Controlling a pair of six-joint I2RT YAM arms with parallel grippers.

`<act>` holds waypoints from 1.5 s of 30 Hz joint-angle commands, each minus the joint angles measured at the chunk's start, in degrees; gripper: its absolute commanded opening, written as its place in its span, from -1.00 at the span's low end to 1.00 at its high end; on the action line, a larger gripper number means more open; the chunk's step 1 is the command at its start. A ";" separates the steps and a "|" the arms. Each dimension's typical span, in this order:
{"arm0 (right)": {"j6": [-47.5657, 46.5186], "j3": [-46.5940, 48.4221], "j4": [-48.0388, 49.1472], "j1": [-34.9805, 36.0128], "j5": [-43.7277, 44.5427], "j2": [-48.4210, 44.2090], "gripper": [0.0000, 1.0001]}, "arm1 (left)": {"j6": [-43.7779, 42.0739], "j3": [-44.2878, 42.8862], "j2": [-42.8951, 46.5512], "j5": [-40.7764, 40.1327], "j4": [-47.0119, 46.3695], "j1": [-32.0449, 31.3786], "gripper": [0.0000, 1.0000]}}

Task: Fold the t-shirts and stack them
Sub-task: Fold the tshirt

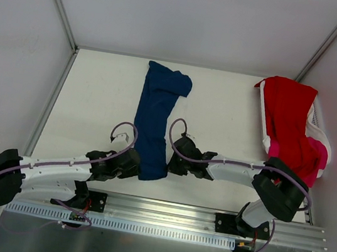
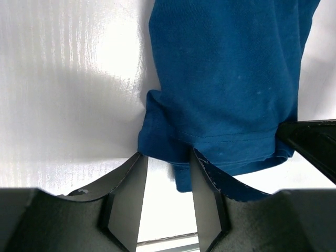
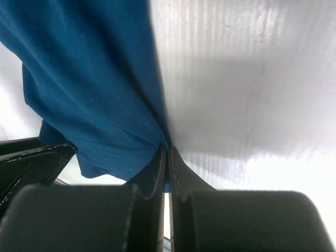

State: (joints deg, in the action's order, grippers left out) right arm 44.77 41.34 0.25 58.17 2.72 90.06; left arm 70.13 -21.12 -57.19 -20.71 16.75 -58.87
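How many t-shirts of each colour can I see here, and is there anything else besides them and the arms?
navy blue t-shirt: 1
red t-shirt: 1
pink t-shirt: 1
white basket: 1
Total: 4 things, 3 of them t-shirts

Lab robot cell: white panels (image 1: 173, 12), aluminium rail (image 1: 205, 217)

There are three t-shirts, one navy t-shirt (image 1: 155, 121) well left of the single white basket (image 1: 319, 126), one red t-shirt (image 1: 290, 116) draped over it and one pink t-shirt (image 1: 318, 151) at its near end, and two arms, the right arm (image 1: 238, 169) closer to it than the left arm (image 1: 53, 172).
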 commanded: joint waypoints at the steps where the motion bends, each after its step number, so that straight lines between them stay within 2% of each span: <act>1: -0.04 -2.14 -4.03 -0.95 3.43 -0.76 -0.99 | 0.36 1.26 -2.31 -0.21 5.48 -0.63 -0.23; 9: 1.19 -0.92 -0.96 0.09 -0.34 2.57 -0.99 | 0.19 -1.01 -6.87 -1.79 4.17 -0.98 -0.24; 17: 0.31 0.58 -2.09 0.80 0.53 3.10 -0.99 | -0.43 -3.05 -13.03 -1.53 0.04 -1.33 -0.25; 21: 0.14 0.49 -2.36 0.71 0.88 2.84 -0.99 | -1.05 -3.57 -13.91 -1.61 -0.76 -1.42 -0.61; 22: 0.05 0.49 -2.36 0.71 0.88 3.01 -0.99 | -1.13 -3.75 -14.09 -1.53 -0.76 -1.42 -0.80; 24: 0.05 0.49 -2.36 0.71 0.88 3.10 -0.99 | -1.57 -4.36 -15.14 -1.44 -0.84 -1.33 -0.95; 28: -0.13 0.49 -2.71 0.80 1.14 2.75 -0.99 | -2.45 -5.24 -16.29 -1.26 -0.67 -1.51 -1.00; 34: -1.00 1.28 -8.41 0.98 3.77 -2.15 -0.99 | -4.47 -4.54 -10.94 -0.13 -0.06 -2.12 -1.00; 38: -2.41 4.17 -17.80 2.82 9.56 -8.30 -0.99 | -8.24 -5.50 -3.20 2.77 2.14 -2.21 -1.00; 45: -2.94 9.36 -27.32 5.72 14.50 -14.99 -0.99 | -13.17 -12.00 0.85 6.03 6.62 -2.21 -1.00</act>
State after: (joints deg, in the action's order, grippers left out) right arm 42.98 47.55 -18.92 63.02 12.19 78.43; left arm 60.95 -29.78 -57.23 -16.80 18.87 -60.45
